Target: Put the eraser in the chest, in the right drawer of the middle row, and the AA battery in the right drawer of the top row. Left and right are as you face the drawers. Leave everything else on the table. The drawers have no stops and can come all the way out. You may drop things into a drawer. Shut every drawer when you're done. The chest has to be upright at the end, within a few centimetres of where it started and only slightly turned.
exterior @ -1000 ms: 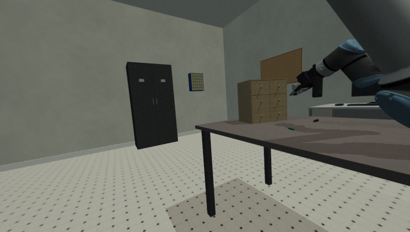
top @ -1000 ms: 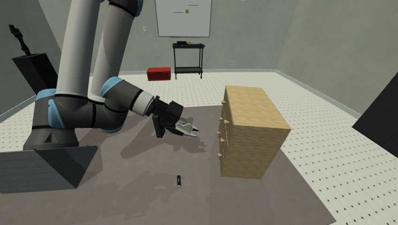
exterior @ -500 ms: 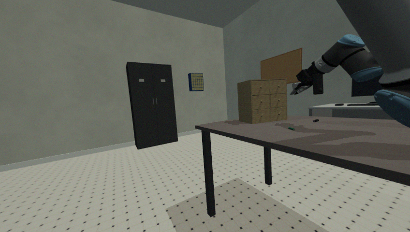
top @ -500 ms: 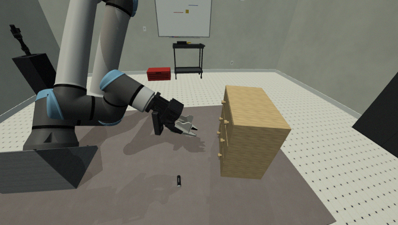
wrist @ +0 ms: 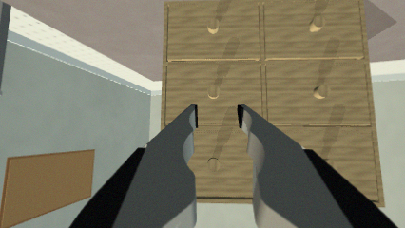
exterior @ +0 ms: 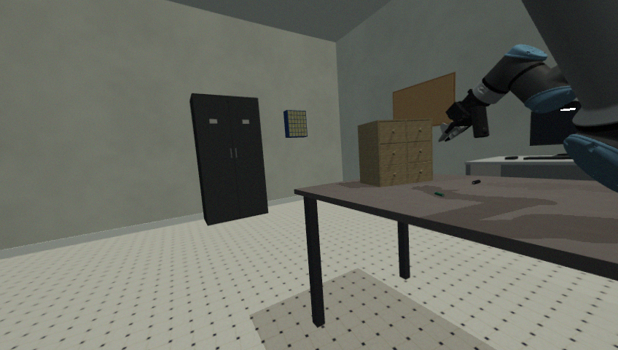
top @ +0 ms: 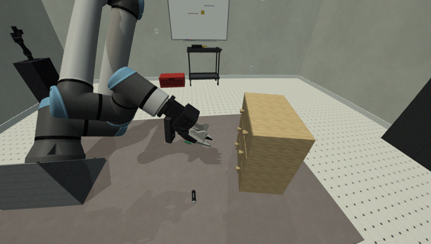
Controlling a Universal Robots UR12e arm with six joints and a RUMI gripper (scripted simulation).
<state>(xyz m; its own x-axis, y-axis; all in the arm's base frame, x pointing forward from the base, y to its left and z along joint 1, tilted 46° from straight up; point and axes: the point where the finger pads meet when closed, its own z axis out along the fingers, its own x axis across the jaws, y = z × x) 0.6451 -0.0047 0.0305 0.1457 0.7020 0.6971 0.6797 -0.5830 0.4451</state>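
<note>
The grey metal pincer [top: 211, 142] [exterior: 443, 139] [wrist: 217, 106] is a bit open, holding nothing. The brown wooden box-shaped chest [top: 276, 120] [exterior: 368, 152] [wrist: 262, 90] stands in front; a small green stick [top: 188, 142] [exterior: 439, 194] lies below.

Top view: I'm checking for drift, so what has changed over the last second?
The gripper has eased slightly up and back from the chest, uncovering the green item. Nothing was grasped or released. The chest, green item and black cylinder stayed put.
</note>
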